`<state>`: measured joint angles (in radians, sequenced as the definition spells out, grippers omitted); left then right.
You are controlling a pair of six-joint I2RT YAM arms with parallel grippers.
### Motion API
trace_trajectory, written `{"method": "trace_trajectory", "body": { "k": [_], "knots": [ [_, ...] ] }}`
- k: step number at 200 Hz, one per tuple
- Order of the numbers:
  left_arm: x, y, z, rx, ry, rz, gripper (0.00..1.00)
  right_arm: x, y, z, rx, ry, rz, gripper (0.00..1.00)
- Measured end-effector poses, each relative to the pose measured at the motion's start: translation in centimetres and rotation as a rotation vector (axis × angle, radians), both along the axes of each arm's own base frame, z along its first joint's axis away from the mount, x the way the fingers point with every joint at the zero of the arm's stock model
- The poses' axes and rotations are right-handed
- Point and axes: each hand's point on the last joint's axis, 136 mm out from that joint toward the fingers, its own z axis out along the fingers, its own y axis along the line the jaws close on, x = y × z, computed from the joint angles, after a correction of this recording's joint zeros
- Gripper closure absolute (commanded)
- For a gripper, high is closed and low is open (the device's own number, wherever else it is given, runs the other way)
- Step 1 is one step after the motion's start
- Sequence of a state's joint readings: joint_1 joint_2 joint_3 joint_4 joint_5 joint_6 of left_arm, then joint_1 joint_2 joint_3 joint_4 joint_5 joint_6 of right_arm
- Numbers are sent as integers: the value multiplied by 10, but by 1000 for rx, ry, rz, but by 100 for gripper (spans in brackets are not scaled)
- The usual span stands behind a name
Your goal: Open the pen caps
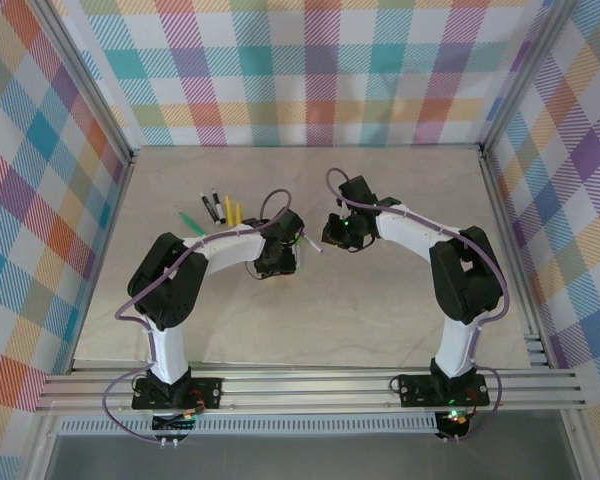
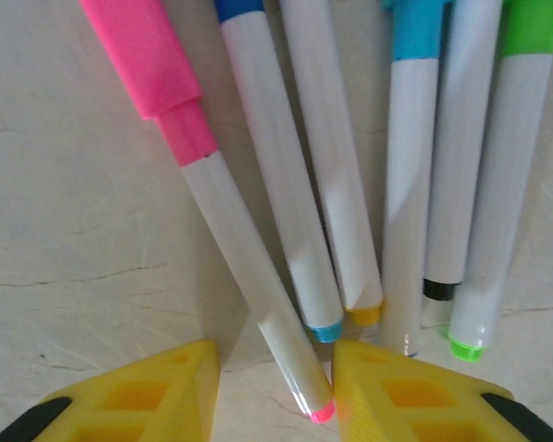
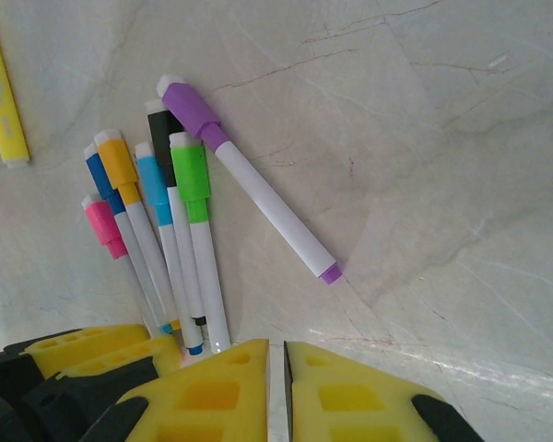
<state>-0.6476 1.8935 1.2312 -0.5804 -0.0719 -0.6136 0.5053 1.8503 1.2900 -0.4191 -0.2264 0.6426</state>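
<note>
- Caps (image 3: 191,170) in the right wrist view are all on: purple, black, green, light blue, orange, dark blue and pink. No loose cap shows anywhere.
- Progress, by my reading: nothing is opened yet in this fan of pens (image 3: 180,267), so the whole job is left.
- Pink pen (image 2: 249,267) looks like the one in hand. Its tail lies between the fingers of the left gripper (image 2: 275,354), close against one of them, and its pink cap (image 2: 143,55) points away.
- Left gripper jaws stand partly apart, wider than the barrel. They straddle the pen but are not clamped on it.
- Right gripper (image 3: 276,354) sits just beside the left one, low over the table (image 3: 442,138). Its fingers are closed to a thin slit, and I make out nothing between them.
- Purple pen (image 3: 258,193) lies slightly apart from the fan, angled off to one side.
- Yellow pen (image 3: 5,101) is cut off by the frame edge; I cannot tell if it is capped.
- Top view shows more pens (image 1: 212,208) lying well left of the fan, too small to tell capped from uncapped.
- Left wrist view crops most cap ends at the top edge.
</note>
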Motion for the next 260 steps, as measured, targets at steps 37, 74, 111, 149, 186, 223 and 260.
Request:
{"method": "trace_trajectory", "body": {
  "k": [37, 74, 111, 149, 186, 223, 260],
  "knots": [
    [0, 6, -2, 28, -8, 6, 65, 1, 3, 2, 19, -6, 3, 85],
    [1, 9, -2, 37, -14, 11, 67, 2, 4, 3, 25, -6, 3, 85],
    [3, 13, -4, 66, 10, 12, 78, 1, 4, 3, 25, -6, 3, 85],
    [2, 16, -4, 77, 22, 7, 83, -1, 3, 0, 23, 3, 3, 85],
    [1, 18, -3, 64, 16, -10, 93, -1, 5, 1, 37, 6, 2, 85],
    [0, 20, -1, 45, 4, -42, 97, -1, 9, 3, 65, 13, 1, 85],
    [-8, 34, 3, 85, 33, -78, 100, -1, 16, 8, 109, 16, 7, 85]
  ]
}}
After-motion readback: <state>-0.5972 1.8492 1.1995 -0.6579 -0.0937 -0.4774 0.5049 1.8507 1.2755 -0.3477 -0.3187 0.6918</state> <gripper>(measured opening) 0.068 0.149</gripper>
